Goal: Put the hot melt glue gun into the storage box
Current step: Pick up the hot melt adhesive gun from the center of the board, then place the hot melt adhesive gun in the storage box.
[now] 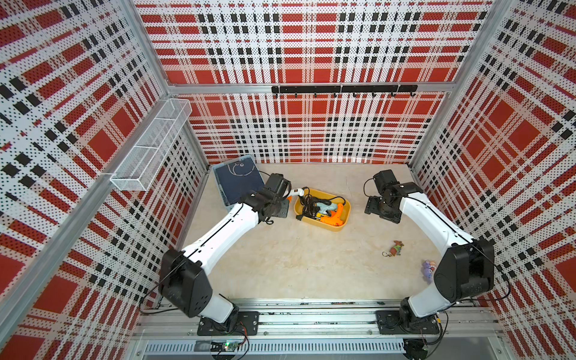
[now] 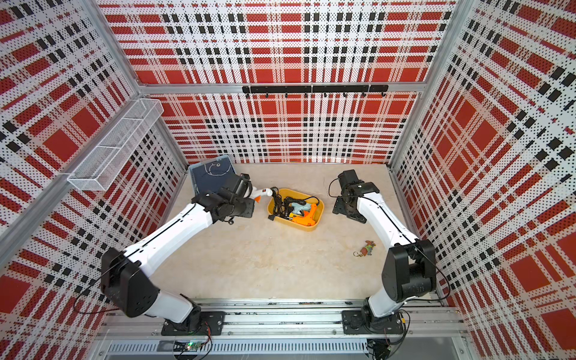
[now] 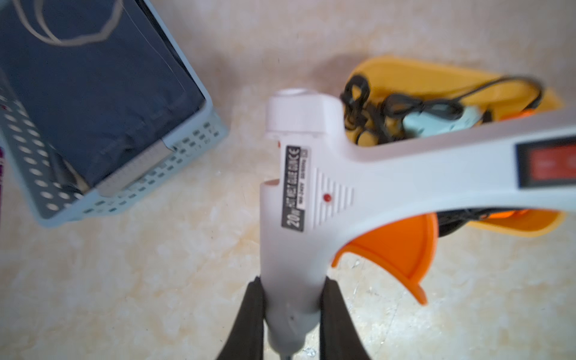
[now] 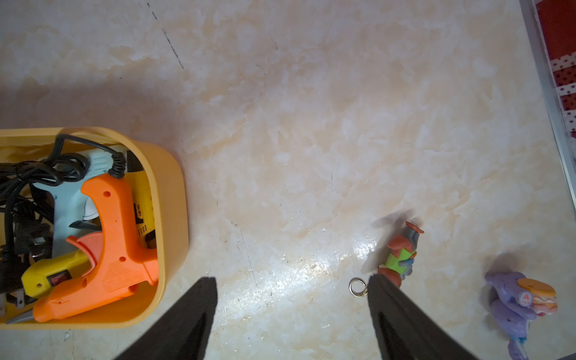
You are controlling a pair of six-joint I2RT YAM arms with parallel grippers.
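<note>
A white hot melt glue gun (image 3: pixel 299 193) with an orange trigger is clamped at its nozzle end between the black fingers of my left gripper (image 3: pixel 293 285). In both top views this gun (image 1: pixel 296 191) (image 2: pixel 261 192) hangs by the far left corner of the storage box (image 1: pixel 339 230) (image 2: pixel 312 229), a shallow yellow tub. Its handle reaches toward the storage box (image 3: pixel 408 67). In the box lie an orange gun (image 4: pixel 115 237), a pale blue gun (image 4: pixel 70 199), a yellow gun and tangled black cords. My right gripper (image 4: pixel 291 282) is open over bare table, right of the box (image 4: pixel 174 190).
A pale blue perforated basket (image 1: pixel 238 184) with dark blue contents stands behind the left wrist. A white wire rack (image 1: pixel 149 146) hangs on the left wall, a black hook rail (image 1: pixel 343 89) on the back wall. A small keychain figure (image 1: pixel 396 248) and a purple toy (image 1: pixel 427 268) lie at right.
</note>
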